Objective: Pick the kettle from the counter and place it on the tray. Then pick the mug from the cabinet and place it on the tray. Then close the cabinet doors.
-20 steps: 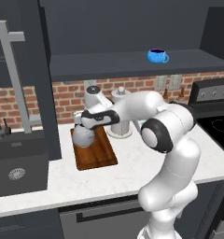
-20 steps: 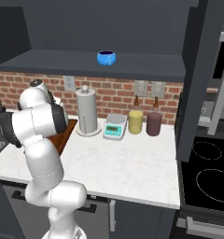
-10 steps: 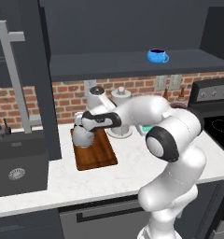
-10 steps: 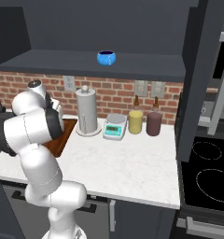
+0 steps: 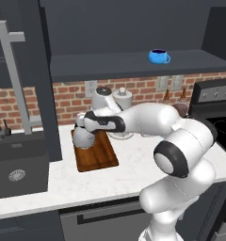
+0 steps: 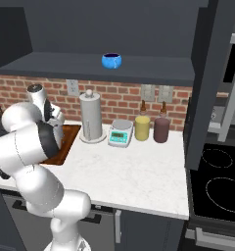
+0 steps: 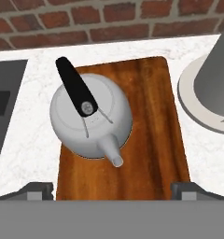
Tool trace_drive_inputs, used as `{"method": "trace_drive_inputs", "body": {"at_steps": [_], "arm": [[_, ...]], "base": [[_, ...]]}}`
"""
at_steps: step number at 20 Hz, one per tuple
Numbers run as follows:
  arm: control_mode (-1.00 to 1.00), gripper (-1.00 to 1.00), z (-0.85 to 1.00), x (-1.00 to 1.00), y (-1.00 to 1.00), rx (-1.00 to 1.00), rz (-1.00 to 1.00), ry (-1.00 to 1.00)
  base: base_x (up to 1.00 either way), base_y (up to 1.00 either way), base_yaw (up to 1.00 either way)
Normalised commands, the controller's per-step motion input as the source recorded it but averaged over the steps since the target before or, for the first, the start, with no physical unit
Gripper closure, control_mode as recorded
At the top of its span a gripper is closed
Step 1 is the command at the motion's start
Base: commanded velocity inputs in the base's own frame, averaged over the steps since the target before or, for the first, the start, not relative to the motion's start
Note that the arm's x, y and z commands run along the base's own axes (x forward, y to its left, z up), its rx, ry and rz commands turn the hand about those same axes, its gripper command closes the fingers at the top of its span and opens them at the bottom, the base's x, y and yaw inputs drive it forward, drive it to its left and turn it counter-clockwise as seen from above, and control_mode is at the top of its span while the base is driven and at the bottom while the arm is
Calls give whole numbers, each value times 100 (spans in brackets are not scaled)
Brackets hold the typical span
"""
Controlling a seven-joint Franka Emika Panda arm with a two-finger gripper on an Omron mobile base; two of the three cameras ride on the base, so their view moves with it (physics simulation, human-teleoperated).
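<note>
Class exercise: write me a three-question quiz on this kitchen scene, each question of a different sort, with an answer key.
1. True or false: the kettle sits on the tray.
2. Where is the mug? A: on the counter; B: on the cabinet shelf; C: on the tray.
3. Fill in: in the hand view, the gripper is ____, holding nothing.

Key: 1 true; 2 B; 3 open.
</note>
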Motion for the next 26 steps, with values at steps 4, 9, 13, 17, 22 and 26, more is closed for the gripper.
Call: {"method": "trace_drive_inputs", "body": {"at_steps": [4,9,13,17,22,26], "arm": [[-100,-100,13,-54,-14,0,0,0],[-100,-100,19,-65,-21,0,0,0],[-100,-100,33,-61,-20,0,0,-1],[-100,-100,47,-59,-26,0,0,-4],[-100,-100,56,-53,-31,0,0,-7],[-100,-100,57,-43,-33,0,0,-5]], "base": [[0,0,0],[0,0,0],[0,0,0],[0,0,0],[0,0,0],[0,0,0]]}}
